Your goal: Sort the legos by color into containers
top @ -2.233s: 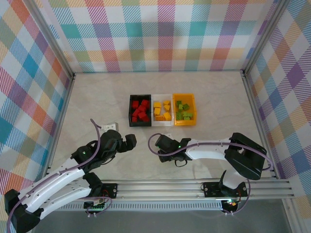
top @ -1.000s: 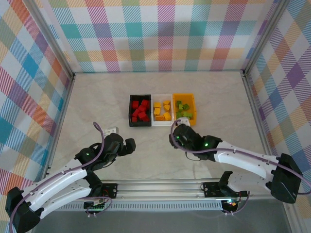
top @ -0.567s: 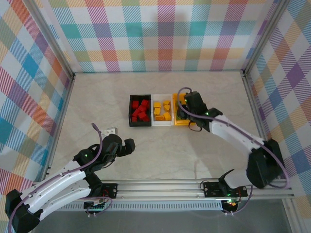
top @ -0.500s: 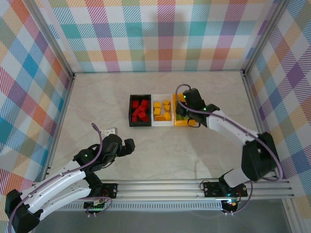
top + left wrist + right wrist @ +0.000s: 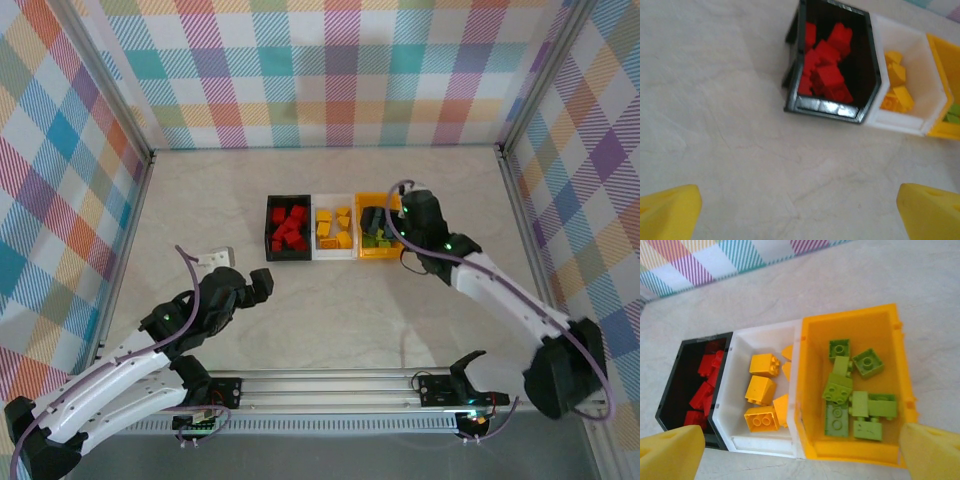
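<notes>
While R fingers (image 5: pixel 670 450) gape, green legos (image 5: pixel 837 387) lie in orange bin (image 5: pixel 812 390).

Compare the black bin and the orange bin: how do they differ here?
The black bin holds only red legos; the orange bin holds only lime green legos. The black bin sits at the row's left end, the orange bin at its right, the white bin between. Both are open-topped, rectangular and similar in size.

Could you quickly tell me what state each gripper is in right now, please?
Left gripper: open, holding nothing.
Right gripper: open above the orange bin, holding nothing.
</notes>
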